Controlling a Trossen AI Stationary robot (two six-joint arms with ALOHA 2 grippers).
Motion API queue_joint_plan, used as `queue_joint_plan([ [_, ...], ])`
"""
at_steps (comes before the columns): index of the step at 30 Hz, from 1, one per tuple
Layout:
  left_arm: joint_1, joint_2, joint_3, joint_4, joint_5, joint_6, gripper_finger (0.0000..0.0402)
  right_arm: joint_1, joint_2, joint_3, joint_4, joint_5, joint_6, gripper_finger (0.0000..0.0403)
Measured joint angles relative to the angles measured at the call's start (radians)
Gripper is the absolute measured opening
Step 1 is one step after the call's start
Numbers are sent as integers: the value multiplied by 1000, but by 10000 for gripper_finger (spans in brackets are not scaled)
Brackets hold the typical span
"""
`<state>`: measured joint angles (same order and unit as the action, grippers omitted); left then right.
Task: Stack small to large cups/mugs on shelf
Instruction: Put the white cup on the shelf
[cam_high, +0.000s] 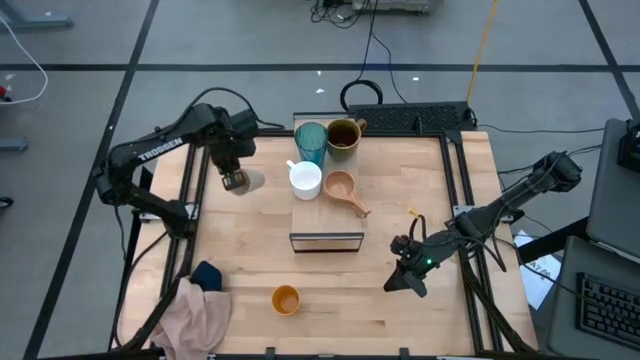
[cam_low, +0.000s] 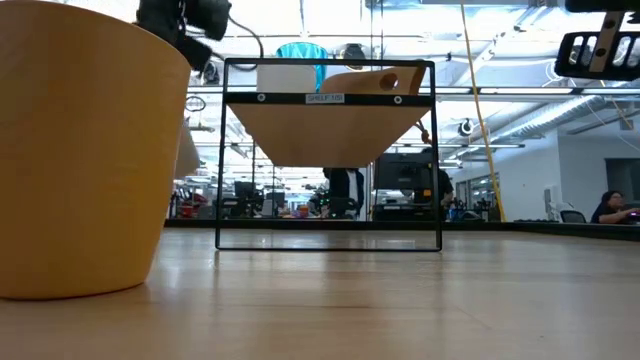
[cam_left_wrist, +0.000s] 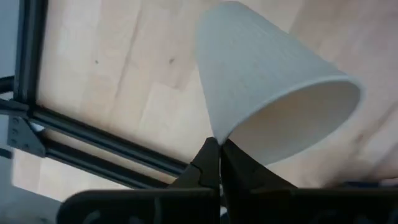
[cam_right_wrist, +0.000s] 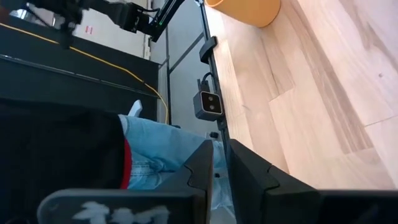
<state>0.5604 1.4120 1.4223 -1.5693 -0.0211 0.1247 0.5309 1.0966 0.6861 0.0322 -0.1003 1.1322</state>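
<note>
My left gripper (cam_high: 237, 181) hangs over the table left of the shelf (cam_high: 326, 222), shut on the small beige cup (cam_high: 250, 181). On the shelf's plank top stand the teal tumbler (cam_high: 311, 143), the olive-brown mug (cam_high: 343, 135), the white mug (cam_high: 305, 180) and the wooden handled cup (cam_high: 341, 187). The small orange cup (cam_high: 286, 299) stands upright on the table near the front edge, filling the left of the low view (cam_low: 80, 150). My right gripper (cam_high: 405, 276) waits shut over the table's right front part, with nothing between its fingers (cam_right_wrist: 202, 168). My left gripper pinches the beige cup's rim (cam_left_wrist: 219, 138) between its two fingers, one finger inside the mouth and one on the outer wall. The fingers point down from above. The cup hangs tilted from them, clear of the table, with its base pointing away from the gripper.
A pink and dark blue cloth (cam_high: 200, 308) lies at the table's near left corner. Black frame rails (cam_high: 190, 190) run along the table's left and right edges. Bare tabletop lies between the shelf's dark front end (cam_high: 327, 241) and the orange cup.
</note>
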Motion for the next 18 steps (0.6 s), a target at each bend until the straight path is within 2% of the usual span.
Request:
queue_joint_plan([
  [4, -40, 0, 67, 1, 121, -98, 0, -2, 0, 0, -1, 1, -31, 39],
  [7, -87, -1, 100, -4, 135, -142, 0, -2, 0, 0, -10, 1, -44, 39],
  [14, -186, 0, 105, -2, 306, -268, 0, -2, 0, 0, -15, 1, -77, 39],
  [18, -250, 0, 104, -2, 331, -294, 0, -2, 0, 0, -15, 1, -96, 39],
])
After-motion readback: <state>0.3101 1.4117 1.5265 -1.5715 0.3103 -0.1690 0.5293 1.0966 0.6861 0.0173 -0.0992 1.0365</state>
